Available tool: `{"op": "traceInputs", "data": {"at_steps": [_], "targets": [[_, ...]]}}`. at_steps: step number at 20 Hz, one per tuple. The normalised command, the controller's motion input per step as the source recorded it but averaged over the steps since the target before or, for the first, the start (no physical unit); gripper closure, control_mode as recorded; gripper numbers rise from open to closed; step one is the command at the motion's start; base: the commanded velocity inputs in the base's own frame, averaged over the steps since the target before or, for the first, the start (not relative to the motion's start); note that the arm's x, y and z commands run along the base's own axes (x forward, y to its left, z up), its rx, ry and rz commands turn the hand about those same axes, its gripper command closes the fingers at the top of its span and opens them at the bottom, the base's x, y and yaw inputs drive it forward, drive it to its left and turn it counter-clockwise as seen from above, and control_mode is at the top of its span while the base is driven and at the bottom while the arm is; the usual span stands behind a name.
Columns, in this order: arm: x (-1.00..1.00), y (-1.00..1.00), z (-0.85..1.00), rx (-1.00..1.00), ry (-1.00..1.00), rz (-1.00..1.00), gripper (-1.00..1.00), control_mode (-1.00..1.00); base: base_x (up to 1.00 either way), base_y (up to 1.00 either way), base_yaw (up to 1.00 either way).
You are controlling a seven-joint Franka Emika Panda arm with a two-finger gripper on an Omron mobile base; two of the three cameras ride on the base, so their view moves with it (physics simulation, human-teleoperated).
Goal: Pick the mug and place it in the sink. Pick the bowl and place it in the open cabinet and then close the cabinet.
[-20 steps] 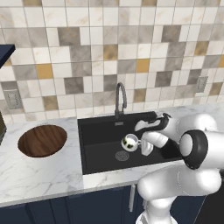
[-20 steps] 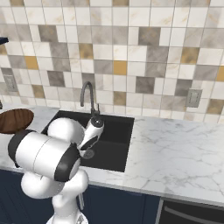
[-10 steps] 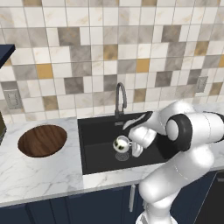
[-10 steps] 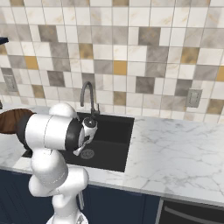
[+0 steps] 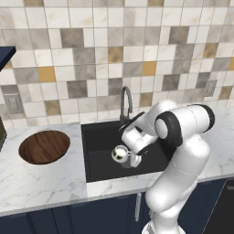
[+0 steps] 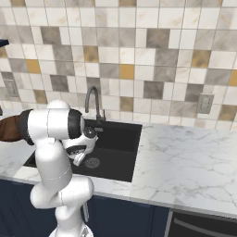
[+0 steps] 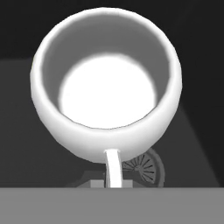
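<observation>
My gripper (image 5: 130, 158) is shut on the handle of the small white mug (image 5: 120, 154), which hangs tilted over the black sink (image 5: 98, 137). From the hand, the mug (image 7: 107, 83) is seen mouth-on, its handle (image 7: 112, 168) running down toward my fingers, with the sink's steel drain (image 7: 146, 167) below. The sink (image 6: 119, 139) is partly covered by my arm in the right base view. The wide brown wooden bowl (image 5: 44, 146) rests on the marble left of the sink, away from the gripper. A navy corner of the cabinet (image 5: 5, 54) shows at the upper left edge.
A curved grey tap (image 5: 125, 98) rises behind the sink, close to my forearm. White marble counter (image 6: 185, 157) stretches to the right of the basin. A tiled wall with outlets (image 6: 204, 103) stands behind. Navy lower cabinets (image 5: 91, 215) run under the counter.
The arm has swung left and slightly lower over the basin, carrying the mug with it. The grip has stayed shut; the bowl has not moved.
</observation>
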Motion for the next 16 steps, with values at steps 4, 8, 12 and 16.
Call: {"op": "traceInputs", "data": {"at_steps": [4,8,12,16], "targets": [[0.14,0.22,-0.18,0.0,0.0,0.0,1.0,-1.0,0.0,0.0,0.0],[0.21,0.09,-0.07,0.0,-0.01,0.0,1.0,-1.0,0.0,0.0,0.0],[0.29,0.14,-0.12,0.0,0.0,0.0,1.0,-1.0,0.0,0.0,0.0],[0.4,0.06,-0.06,0.0,0.0,0.0,1.0,-1.0,0.0,0.0,0.0]]}}
